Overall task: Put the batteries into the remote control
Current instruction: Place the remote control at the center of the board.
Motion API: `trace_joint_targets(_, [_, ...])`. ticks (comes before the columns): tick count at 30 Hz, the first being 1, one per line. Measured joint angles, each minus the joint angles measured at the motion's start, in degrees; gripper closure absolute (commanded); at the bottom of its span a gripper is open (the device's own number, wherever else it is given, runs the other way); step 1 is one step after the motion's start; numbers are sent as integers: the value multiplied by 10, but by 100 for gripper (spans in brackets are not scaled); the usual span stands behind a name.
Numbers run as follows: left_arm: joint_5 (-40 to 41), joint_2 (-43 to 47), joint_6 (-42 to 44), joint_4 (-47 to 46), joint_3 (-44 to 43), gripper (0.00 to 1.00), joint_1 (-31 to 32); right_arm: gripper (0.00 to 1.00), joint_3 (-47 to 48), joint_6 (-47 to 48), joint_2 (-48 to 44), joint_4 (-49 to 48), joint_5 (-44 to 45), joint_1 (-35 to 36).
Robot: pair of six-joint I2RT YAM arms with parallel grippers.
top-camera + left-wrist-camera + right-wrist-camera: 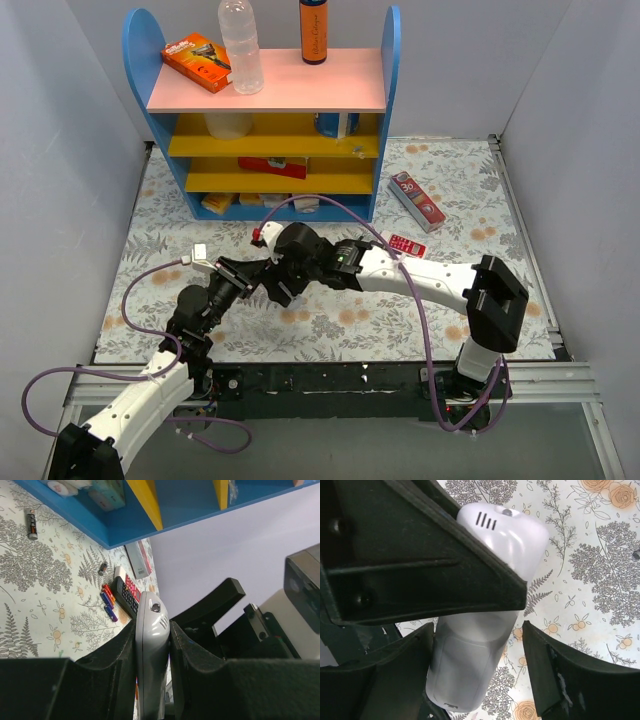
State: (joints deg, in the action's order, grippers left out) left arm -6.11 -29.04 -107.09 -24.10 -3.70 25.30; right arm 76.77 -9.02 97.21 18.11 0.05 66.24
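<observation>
Evidently the left gripper (pixel 152 628) pinches the remote (pixel 150 660), steadying it. The right gripper (pixel 476 647) straddles it, open and empty.

Crowding in the middle, shelf (pixel 390 100) walling off the far side

Above the tabletop (pixel 160 225), the left jaws are clamping a grey remote (pixel 150 650) and the right jaws are standing apart around its lower end. The shelf is blocking the far edge; a red-and-white box (pixel 416 200), a second remote (pixel 405 245) and batteries (pixel 109 602) beside it are cluttering the right, while bare tabletop is lying open at the left.
</observation>
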Motion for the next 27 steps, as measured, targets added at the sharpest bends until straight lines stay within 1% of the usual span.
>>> trace_joint_targets(1, [3, 0, 2, 4, 0, 96, 0, 33, 5, 1, 3, 5, 6, 3])
trace_joint_targets(3, [8, 0, 2, 12, -3, 95, 0, 41, 16, 3, 8, 16, 20, 9])
trace_joint_targets(4, [10, -1, 2, 17, -6, 94, 0, 49, 20, 3, 9, 20, 26, 13])
trace_joint_targets(6, [12, -1, 4, 19, -10, 85, 0, 57, 31, -2, 12, 33, 50, 19])
trace_joint_targets(7, [13, 0, 5, 19, -11, 68, 0, 64, 36, -3, 14, 37, 51, 20])
trace_joint_targets(9, [16, -1, 5, 19, -14, 57, 0, 69, 45, -1, 19, 44, 53, 20])
trace_joint_targets(10, [17, -1, 5, 23, -16, 46, 0, 74, 48, 2, 21, 48, 58, 22])
trace_joint_targets(13, [21, 1, 13, 39, -25, 28, 0, 80, 49, 5, 26, 59, 64, 23])
trace_joint_targets(14, [27, 4, 18, 49, -28, 17, 0, 80, 49, 6, 26, 66, 65, 23])
trace_joint_targets(16, [43, 10, 30, 78, -34, 8, -3, 81, 49, 7, 25, 75, 70, 24])
trace_joint_targets(17, [50, 14, 38, 95, -38, 2, -4, 82, 49, 8, 24, 76, 74, 24])
trace_joint_targets(22, [88, 42, 91, 187, -90, 2, -3, 83, 24, 3, 10, 75, 94, 17])
trace_joint_targets(24, [109, 61, 129, 227, -133, 2, 0, 83, -4, -3, 2, 70, 104, 7])
trace_joint_targets(27, [137, 87, 179, 263, -179, 2, 0, 84, -57, -10, -18, 75, 112, -23])
